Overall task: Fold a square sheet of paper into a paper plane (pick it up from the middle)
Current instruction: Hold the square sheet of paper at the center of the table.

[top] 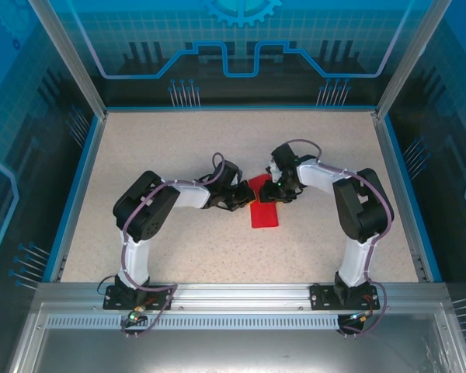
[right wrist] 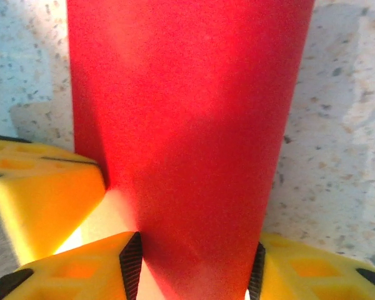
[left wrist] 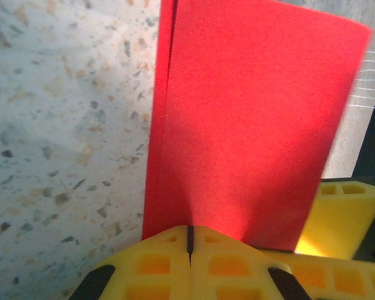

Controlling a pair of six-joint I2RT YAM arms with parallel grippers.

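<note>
Paper [left wrist: 250,125] clamped inside left gripper [left wrist: 189,236]

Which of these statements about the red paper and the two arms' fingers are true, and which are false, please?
1. The sheet of paper is red. True.
2. The left fingers are spread wide. False: they are shut together on the paper's edge.
3. The right fingers stand apart with the paper between them. True.
4. The paper is a finished dart with wings. False: it is a plain rectangle, with two layers showing at one edge.
5. The paper lies in a far corner of the table. False: it lies near the middle, between the two arms.
</note>
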